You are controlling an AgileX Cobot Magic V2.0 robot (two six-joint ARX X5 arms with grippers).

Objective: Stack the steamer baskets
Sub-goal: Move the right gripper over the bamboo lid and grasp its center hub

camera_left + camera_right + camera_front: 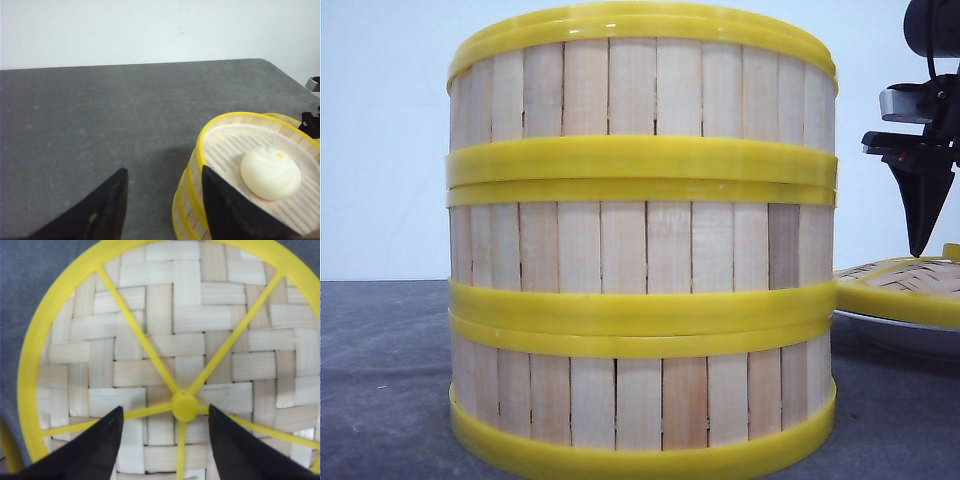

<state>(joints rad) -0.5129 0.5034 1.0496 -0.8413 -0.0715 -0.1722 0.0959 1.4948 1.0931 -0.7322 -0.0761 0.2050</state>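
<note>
Three steamer baskets stand in one stack close to the front camera: top (pixel 640 90), middle (pixel 640 245) and bottom (pixel 640 400). In the left wrist view the top basket (pixel 240 116) has a cloth liner with a white bun (pixel 270 172) on it. My left gripper (pixel 164 170) is open above the stack's edge, one finger over the basket's inside, the other over bare table. It grips nothing. It is out of frame in the front view. My right gripper (pixel 922 215) hangs open over the woven lid (pixel 175 330), its fingers astride the yellow hub (pixel 185 406).
The flat yellow-rimmed lid (pixel 905 285) lies on a white plate (pixel 900 328) to the right of the stack. Dark grey table (pixel 100 110) stretches away beside the stack to a white wall. The table's far corner shows in the left wrist view.
</note>
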